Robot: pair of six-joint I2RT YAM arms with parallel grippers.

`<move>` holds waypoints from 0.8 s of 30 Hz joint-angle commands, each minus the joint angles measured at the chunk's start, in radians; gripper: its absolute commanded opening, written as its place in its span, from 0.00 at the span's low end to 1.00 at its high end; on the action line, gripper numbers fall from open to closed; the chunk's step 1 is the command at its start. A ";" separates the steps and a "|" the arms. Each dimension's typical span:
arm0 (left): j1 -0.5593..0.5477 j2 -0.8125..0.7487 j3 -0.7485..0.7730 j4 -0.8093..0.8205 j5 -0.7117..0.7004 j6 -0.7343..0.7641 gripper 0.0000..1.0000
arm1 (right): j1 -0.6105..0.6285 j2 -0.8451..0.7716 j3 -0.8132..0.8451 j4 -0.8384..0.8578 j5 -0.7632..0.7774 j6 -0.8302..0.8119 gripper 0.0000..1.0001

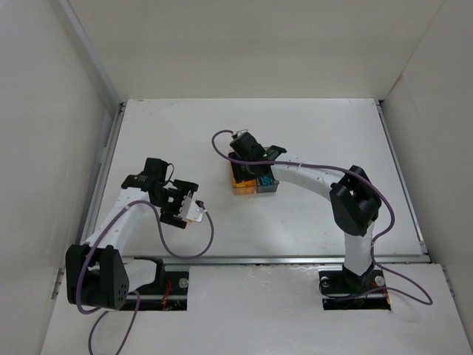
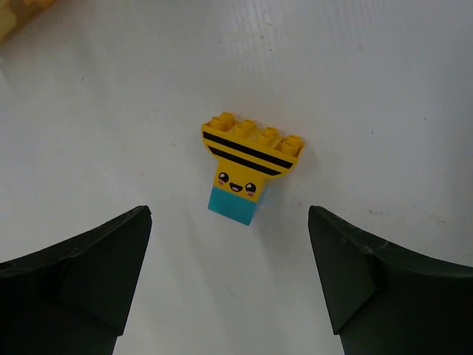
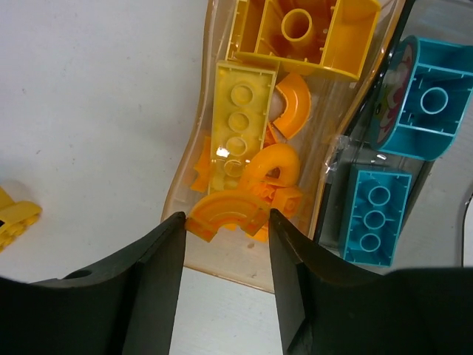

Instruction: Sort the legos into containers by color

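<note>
My left gripper (image 2: pixel 229 222) (image 1: pixel 185 209) is open over the table. A yellow black-striped lego (image 2: pixel 251 151) with a smiling face and a teal base lies just ahead of its jaws, untouched. My right gripper (image 3: pixel 222 216) (image 1: pixel 249 168) is shut on an orange arch lego (image 3: pixel 225 211) and holds it over the near end of the amber-tan container (image 3: pixel 188 166) (image 1: pixel 242 186). That container holds several orange and yellow legos (image 3: pixel 238 118). The grey container (image 3: pixel 341 159) (image 1: pixel 267 184) stands touching it on the right and holds teal legos (image 3: pixel 373 214).
A yellow lego (image 3: pixel 15 218) lies on the table left of the amber container. A pale yellow object (image 2: pixel 22 11) shows at the top left corner of the left wrist view. White walls enclose the table (image 1: pixel 310 214) on three sides.
</note>
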 commanded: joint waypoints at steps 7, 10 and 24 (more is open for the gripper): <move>-0.035 0.078 -0.026 -0.026 -0.024 0.195 0.85 | -0.009 0.018 0.076 0.033 -0.058 -0.030 0.75; -0.045 0.107 -0.026 -0.014 -0.050 0.195 0.82 | -0.009 0.018 0.065 0.033 -0.067 -0.039 0.79; -0.092 0.167 -0.103 0.162 -0.081 0.162 0.52 | -0.009 -0.034 0.015 0.033 -0.058 -0.039 0.81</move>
